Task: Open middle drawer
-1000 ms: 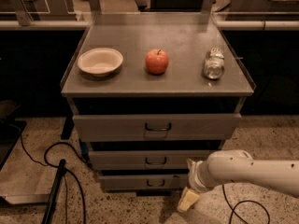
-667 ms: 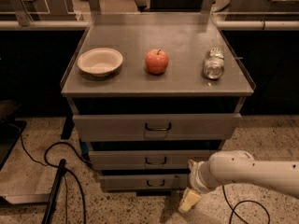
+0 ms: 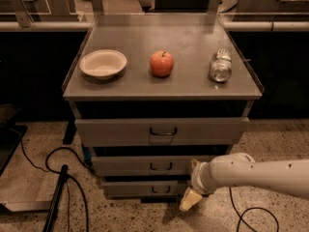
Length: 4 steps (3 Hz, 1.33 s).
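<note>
Creeping gripper: the gripper has edged a little up and toward 9 o'clock over the last second. Its lower finger is now nearer the cabinet's right front corner than it was.
Middle drawer: the middle drawer, second of three, sits fully shut just as before, at 6 o'clock under the taller top drawer. Its loop handle is untouched.
Meaning for the task: approach only, I judge. Nothing has been pulled, and the handle lies at about 10 o'clock from the gripper, near but apart.
Arm: the white arm comes in low from 3 o'clock, nearly level, with the wrist turned toward the drawer fronts at the height of the two lower drawers.
Jaws: apart, one cream finger up by the middle drawer's right end, the other down near the floor beside the bottom drawer. Nothing is between them.
</note>
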{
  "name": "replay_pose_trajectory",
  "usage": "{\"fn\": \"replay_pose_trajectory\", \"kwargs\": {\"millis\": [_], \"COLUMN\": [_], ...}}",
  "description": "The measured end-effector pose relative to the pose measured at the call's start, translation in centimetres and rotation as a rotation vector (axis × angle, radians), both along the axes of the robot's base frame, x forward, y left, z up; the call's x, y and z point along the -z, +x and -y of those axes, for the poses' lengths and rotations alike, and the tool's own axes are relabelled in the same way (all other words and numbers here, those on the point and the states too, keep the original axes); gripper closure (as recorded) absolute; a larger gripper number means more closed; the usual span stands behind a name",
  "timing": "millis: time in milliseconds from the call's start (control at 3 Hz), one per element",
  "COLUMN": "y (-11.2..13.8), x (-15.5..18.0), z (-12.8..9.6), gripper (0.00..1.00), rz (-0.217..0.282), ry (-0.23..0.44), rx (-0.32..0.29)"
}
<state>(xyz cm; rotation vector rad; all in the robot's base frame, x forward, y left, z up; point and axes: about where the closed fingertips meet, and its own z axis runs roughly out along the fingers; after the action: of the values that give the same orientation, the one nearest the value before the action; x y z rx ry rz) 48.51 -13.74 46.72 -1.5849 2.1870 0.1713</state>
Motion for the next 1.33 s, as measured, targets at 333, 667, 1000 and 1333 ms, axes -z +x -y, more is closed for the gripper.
{"fn": "replay_pose_trajectory", "kwargs": {"millis": [333, 667, 1000, 1333], "y": [2.4, 4.0, 7.3, 8.1], "x": [0.4, 1.1, 4.2, 5.1], "z": [0.1, 0.0, -0.9, -1.3], "gripper": [0.00, 0.00, 0.00, 0.00], "rz": [0.025, 0.032, 0.027, 0.026], "ry": [-0.014, -0.022, -0.007, -0.004], "rx": [0.012, 0.012, 0.001, -0.009]}}
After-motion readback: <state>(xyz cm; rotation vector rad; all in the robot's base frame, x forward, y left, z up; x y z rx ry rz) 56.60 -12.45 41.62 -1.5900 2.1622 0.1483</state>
